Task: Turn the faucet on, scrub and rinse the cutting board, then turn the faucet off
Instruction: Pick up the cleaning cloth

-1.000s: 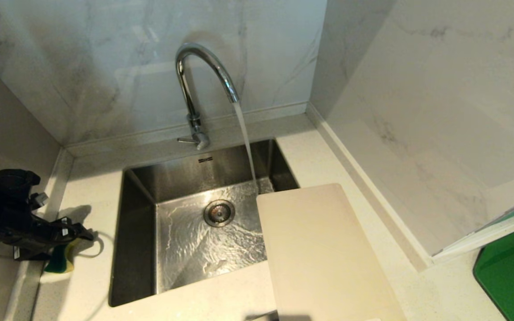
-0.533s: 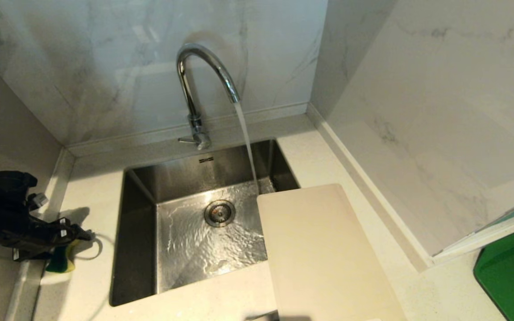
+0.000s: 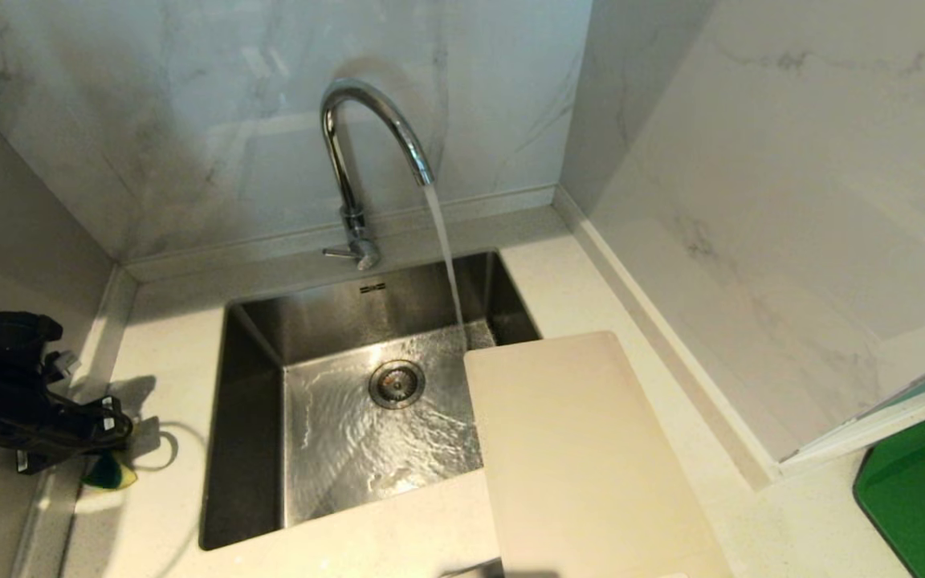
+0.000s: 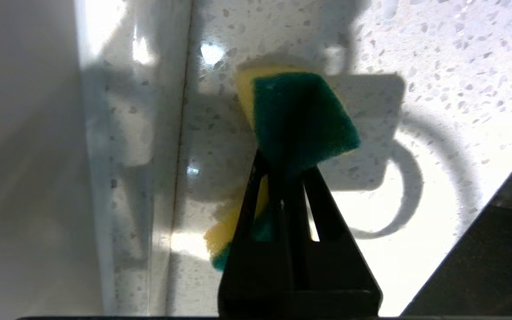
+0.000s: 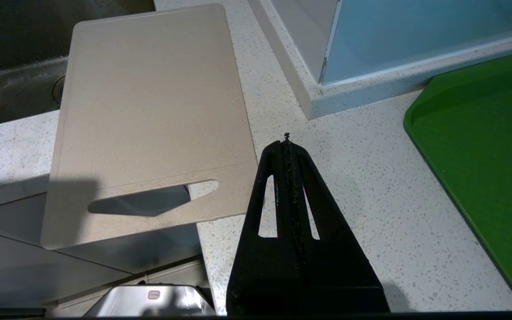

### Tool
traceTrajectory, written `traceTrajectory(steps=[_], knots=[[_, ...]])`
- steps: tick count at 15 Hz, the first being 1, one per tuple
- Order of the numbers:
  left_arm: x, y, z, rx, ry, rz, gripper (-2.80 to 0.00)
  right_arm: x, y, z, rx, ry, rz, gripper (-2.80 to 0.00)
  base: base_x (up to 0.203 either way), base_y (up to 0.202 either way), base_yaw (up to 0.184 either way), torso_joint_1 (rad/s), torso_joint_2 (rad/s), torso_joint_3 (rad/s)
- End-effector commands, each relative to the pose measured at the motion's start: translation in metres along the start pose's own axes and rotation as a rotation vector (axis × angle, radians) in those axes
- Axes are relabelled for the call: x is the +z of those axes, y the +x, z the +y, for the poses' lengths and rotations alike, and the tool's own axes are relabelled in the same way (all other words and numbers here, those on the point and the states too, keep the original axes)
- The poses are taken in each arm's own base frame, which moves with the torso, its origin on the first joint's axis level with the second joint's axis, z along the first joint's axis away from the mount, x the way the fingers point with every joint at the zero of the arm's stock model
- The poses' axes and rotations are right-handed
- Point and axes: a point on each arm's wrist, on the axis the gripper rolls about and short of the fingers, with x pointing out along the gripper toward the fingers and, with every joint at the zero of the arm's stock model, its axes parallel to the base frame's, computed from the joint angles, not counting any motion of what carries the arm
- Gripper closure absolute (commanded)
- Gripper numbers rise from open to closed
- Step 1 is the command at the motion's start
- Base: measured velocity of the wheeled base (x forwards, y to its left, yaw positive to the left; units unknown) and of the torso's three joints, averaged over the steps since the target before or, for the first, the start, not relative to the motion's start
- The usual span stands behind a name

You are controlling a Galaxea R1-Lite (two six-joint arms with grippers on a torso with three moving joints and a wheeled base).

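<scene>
Head view: sink (image 3: 254, 449) centre frame, water running in from faucet (image 3: 366, 128) | cutting board (image 3: 583, 466) lower centre-right, far end overhanging the basin | head view's left edge and left wrist view: left gripper (image 4: 282, 178) pinched on sponge (image 4: 300, 120) | right wrist view only: right gripper (image 5: 288, 144) closed, empty, beside board's slot handle.

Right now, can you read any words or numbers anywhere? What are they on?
No text can be read.
Dark mark on the sink back wall, under the faucet: too small to read.
White label with a red mark on the metal part below the counter: too blurred.
</scene>
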Motion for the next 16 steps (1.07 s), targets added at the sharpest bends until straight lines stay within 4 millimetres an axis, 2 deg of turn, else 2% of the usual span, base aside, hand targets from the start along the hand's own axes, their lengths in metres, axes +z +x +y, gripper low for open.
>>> traceTrajectory(steps=[1,4,7,11,14,16], knots=[[0.000,-0.002,-0.005,-0.024,0.006,0.002,0.00,0.000,0.000,0.000,-0.001,0.000,0.001,0.00,0.000,0.000,0.000,0.000,0.00,0.000],[-0.001,-0.006,-0.017,-0.047,0.011,-0.007,0.00,0.000,0.000,0.000,0.000,0.000,0.001,0.00,0.000,0.000,0.000,0.000,0.00,0.000],[0.000,-0.018,-0.034,-0.085,0.022,-0.040,0.00,0.000,0.000,0.000,0.000,0.000,0.001,0.00,0.000,0.000,0.000,0.000,0.00,0.000],[0.003,-0.052,-0.064,-0.150,0.072,-0.089,0.00,0.000,0.000,0.000,0.000,0.000,0.001,0.00,0.000,0.000,0.000,0.000,0.00,0.000],[0.008,-0.085,-0.087,-0.202,0.120,-0.127,0.00,0.000,0.000,0.000,-0.001,0.000,0.001,0.00,0.000,0.000,0.000,0.000,0.00,0.000],[0.002,-0.101,-0.098,-0.229,0.156,-0.129,0.00,0.000,0.000,0.000,0.000,-0.001,0.001,0.00,0.000,0.000,0.000,0.000,0.00,0.000]])
